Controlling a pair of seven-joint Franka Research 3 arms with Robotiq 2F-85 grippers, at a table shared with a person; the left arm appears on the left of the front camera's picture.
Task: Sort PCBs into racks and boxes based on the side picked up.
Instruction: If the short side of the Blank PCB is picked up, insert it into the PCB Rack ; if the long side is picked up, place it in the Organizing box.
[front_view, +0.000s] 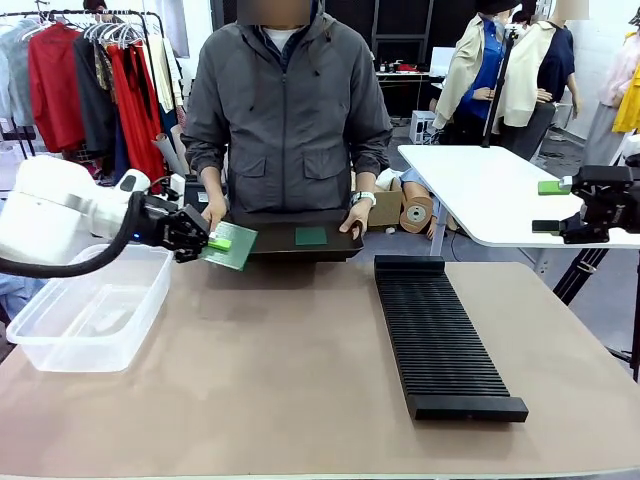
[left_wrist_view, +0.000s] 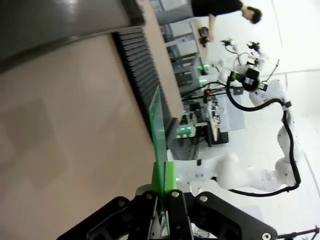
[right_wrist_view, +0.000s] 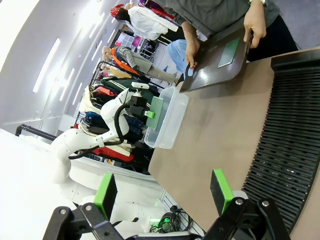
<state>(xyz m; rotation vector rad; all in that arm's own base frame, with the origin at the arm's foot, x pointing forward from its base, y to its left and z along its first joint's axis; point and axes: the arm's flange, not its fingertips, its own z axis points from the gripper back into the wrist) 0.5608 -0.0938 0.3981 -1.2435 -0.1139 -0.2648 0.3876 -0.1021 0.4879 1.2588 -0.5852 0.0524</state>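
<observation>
Left black two-finger gripper (front_view: 213, 243) clamps a thin square green PCB (front_view: 234, 250) at far left, just right of the clear plastic tub (front_view: 45, 340); right gripper (front_view: 552, 207) gapes wide, far right

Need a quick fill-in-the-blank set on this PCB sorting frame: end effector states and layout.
1. The left end effector is ___ on a PCB.
2. The right end effector holds nothing; its fingers are ___.
3. The black tray that the person holds carries ___ loose PCB.
4. On the table, the rack lies on the robot's ___ side of the tub.

Missing words: shut; open; one; right.
</observation>
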